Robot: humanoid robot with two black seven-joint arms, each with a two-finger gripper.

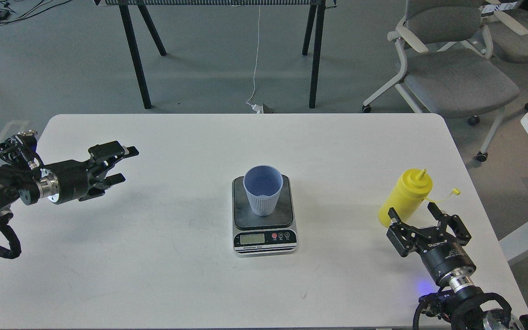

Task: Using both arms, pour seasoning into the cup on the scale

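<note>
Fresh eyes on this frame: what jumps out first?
The yellow squeeze bottle stands at the table's right edge, cap dangling on its tether, with the right gripper just in front of it, jaws open and not holding it. Dead centre, the light-blue cup stands upright on the scale. The left gripper hangs open over the table's left side, far from both.

Free room around the scale (264, 217). Bare tabletop (163, 256) lies left of, behind and in front of the scale. The cup (263, 190) stands on its plate, open above. Well right of the scale, the seasoning bottle (404, 196) and the open right gripper (417, 214) occupy the tabletop.
</note>
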